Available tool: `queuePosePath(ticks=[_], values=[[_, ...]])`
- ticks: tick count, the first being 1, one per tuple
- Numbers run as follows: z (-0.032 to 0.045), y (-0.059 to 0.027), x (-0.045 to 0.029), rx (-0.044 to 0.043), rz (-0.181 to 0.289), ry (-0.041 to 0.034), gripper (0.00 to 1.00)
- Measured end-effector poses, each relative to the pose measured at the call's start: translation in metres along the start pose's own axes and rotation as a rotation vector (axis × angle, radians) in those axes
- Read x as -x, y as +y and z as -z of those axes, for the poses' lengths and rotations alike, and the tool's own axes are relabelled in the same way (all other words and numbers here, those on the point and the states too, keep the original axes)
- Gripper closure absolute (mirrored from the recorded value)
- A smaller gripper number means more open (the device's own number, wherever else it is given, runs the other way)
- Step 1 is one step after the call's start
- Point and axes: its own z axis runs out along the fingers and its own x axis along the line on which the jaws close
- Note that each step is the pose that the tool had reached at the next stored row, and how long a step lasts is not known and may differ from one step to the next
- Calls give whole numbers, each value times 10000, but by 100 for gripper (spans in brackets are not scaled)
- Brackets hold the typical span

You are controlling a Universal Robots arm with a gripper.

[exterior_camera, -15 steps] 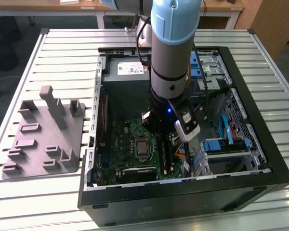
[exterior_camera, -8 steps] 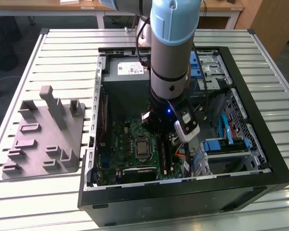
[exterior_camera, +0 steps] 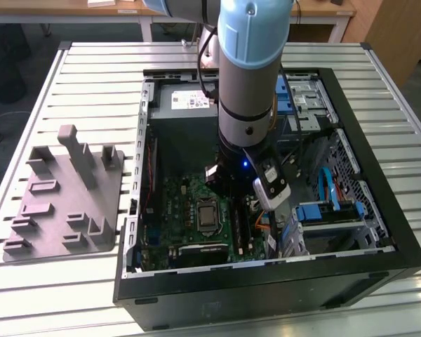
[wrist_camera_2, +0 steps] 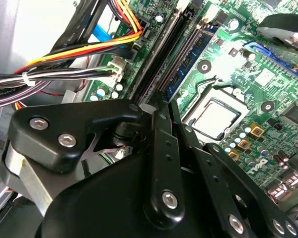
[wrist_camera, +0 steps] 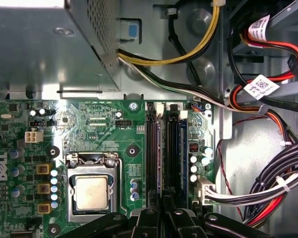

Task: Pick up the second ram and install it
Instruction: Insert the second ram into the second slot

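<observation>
While I'm watching from the remote station, the arm is reaching down into the open computer case (exterior_camera: 379, 210) sitting on the slatted tabletop (exterior_camera: 91, 70), with the end effector (exterior_camera: 240, 188) hanging low over the motherboard (exterior_camera: 186, 207). In both wrist views its black fingers (wrist_camera_2: 164, 148) are sitting pinched close together directly above the memory slots (wrist_camera: 165, 148), just beside the processor socket (wrist_camera: 92, 191). The second ram (wrist_camera: 173, 148) is standing on edge in one of those slots, its blue-green board edge showing in the second wrist view (wrist_camera_2: 188, 59). I'm not able to tell whether the fingertips are gripping the stick or just pressing on its top edge. The grey fixture block (exterior_camera: 67, 203) is lying on the tabletop toward the exterior view's left, well apart from the case.
</observation>
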Motion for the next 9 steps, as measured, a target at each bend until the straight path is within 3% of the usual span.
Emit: queuePosePath(ticks=[9], values=[[-14, 16, 5, 11, 92, 0, 86]])
